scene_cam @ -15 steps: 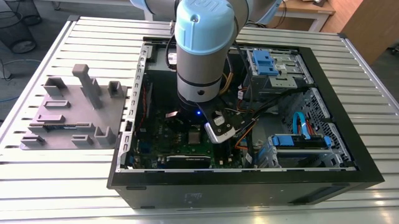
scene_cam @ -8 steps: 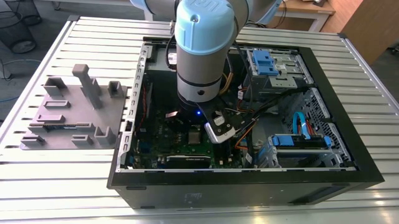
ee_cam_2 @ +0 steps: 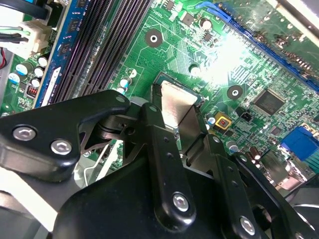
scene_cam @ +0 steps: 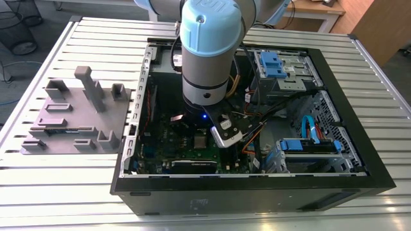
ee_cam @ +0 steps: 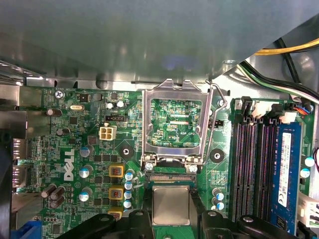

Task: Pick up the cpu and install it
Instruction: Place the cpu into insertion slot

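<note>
My tool (ee_cam: 171, 196) pinches the cpu (ee_cam: 171, 209) by two opposite edges beside the socket's flipped-open metal frame (ee_cam: 148, 124), a hold I judge right for a light, stiff, slick-topped, fragile chip.

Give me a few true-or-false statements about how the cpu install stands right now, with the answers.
The load plate is clamped shut over the cpu. False: it stands open, the cpu uncovered.
The cpu sits between the fingers of the gripper. True.
The arm reaches into the open computer case. True.
The grey fixture tray lies inside the case. False: it lies on the table, beside the case, toward the exterior view's left.
Every memory slot is empty. False: one holds a memory stick.
</note>
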`<action>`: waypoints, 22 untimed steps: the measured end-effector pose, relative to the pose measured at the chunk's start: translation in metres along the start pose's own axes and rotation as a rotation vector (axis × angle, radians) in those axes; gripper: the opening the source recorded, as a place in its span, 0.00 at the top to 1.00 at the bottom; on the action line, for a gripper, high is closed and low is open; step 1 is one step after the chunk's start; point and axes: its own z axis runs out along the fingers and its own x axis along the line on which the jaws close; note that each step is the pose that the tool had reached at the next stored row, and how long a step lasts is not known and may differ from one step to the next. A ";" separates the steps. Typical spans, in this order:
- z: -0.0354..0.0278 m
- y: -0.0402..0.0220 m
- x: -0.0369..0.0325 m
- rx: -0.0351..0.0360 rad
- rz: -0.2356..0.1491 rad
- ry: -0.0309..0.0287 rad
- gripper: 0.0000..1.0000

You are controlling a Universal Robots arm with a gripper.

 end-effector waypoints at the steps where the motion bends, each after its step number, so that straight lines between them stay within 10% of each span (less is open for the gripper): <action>1: -0.0007 0.0001 0.0000 -0.0008 0.000 -0.0004 0.61; 18: -0.0039 0.0000 0.0001 -0.0014 0.037 0.0006 0.61; 22: -0.0038 0.0001 0.0003 -0.0206 0.037 0.0005 0.61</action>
